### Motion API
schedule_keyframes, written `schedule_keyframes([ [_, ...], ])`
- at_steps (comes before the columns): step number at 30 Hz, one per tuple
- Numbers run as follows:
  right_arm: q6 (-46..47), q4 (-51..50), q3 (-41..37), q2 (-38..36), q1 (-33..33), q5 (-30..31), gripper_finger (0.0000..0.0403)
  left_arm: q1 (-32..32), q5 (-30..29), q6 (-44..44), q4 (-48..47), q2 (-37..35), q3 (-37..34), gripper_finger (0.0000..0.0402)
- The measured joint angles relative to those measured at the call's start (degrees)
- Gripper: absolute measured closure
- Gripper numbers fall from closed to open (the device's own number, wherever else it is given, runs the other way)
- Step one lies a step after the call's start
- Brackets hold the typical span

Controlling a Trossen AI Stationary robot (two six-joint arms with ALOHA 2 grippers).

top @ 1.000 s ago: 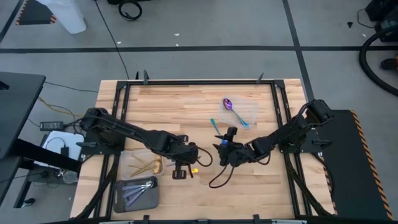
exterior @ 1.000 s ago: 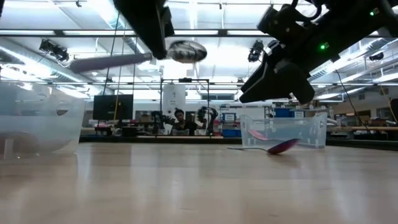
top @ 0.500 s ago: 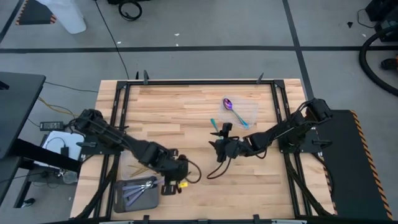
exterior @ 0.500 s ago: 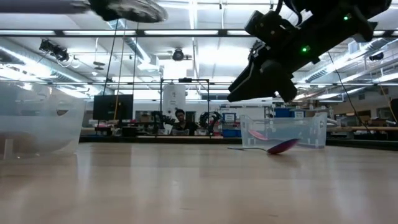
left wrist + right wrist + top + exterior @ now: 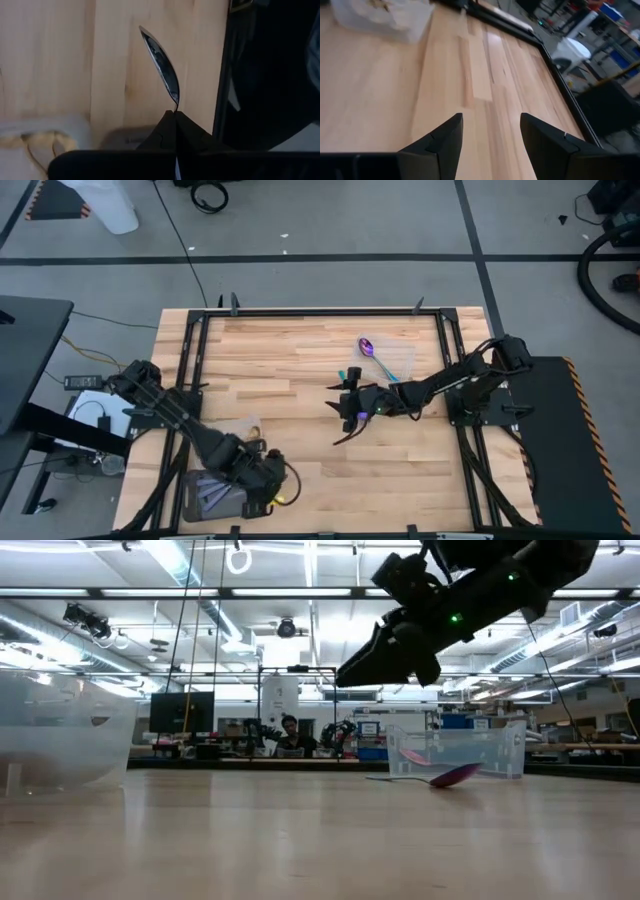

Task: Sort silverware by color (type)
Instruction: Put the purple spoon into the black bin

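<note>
One iridescent purple-blue teal-handled spoon point(image 5: 372, 354) remained unsorted on the wooden tabletop point(image 5: 300, 355); left pincer point(image 5: 262, 492) clamped a silver spoon point(image 5: 162, 67) above the grey tray point(image 5: 195, 498), right pincer point(image 5: 347, 402) gaped empty.

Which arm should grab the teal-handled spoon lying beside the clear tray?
Right. The right gripper hangs open just beside the teal-handled spoon, while the left gripper is shut on a silver spoon.

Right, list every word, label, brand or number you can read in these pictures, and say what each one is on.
None: no text can be read in any view.
The room behind the table in the low view holds screens and blue bins, but anything on them is too small to read.
The spoon, clear containers and arms show no markings.
</note>
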Motion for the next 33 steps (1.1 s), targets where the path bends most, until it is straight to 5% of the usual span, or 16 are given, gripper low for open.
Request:
schedule_keyframes([
  [13, -1.5, 8.1, 0.0, 0.0, -6.3, -16.0, 0.0195, -11.8, -11.0, -16.2, -8.2, 0.0, 0.0, 0.0402],
  [23, -1.5, 12.0, 0.0, 0.0, -9.3, -21.3, 0.0195, -20.0, -19.4, -29.6, -12.3, 0.0, 0.0, 0.0402],
  [33, -1.7, 12.5, 0.0, 0.0, -9.8, -22.5, 0.0195, -24.6, -20.5, -37.8, -11.9, 0.1, -6.2, 0.0402],
])
